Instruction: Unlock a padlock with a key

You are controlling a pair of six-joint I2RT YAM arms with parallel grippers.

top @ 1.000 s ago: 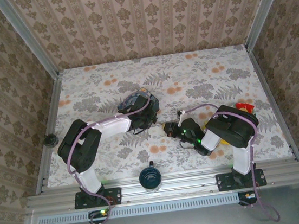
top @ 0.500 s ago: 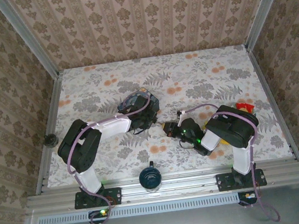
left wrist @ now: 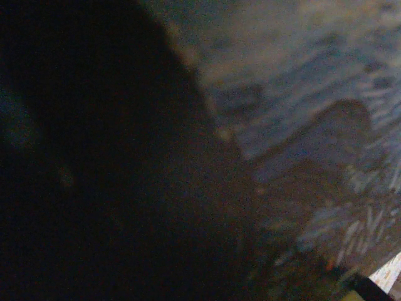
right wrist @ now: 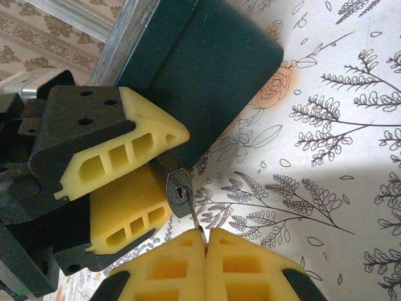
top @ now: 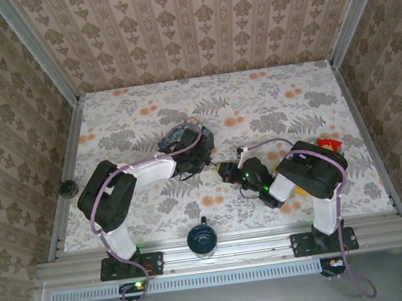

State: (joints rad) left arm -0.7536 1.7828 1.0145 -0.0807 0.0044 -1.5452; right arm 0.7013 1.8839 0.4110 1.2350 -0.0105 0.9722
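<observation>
Yellow-padded left tool (right wrist: 173, 170) clamped padlock (right wrist: 177, 185); right tool (right wrist: 205, 237) pinched key (right wrist: 197, 221), tip beside keyhole (right wrist: 183, 195), seemingly not in; insertion, turning left to do

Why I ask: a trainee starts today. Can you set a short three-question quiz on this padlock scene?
1. Fill in: the right pincer pinches a thin key whose tip sits close to the padlock's ____.
2. Which one holds the padlock? A) left pincer B) right pincer C) neither
3. True or false: the right pincer stands wide open.

Key: 1 keyhole; 2 A; 3 false.
</observation>
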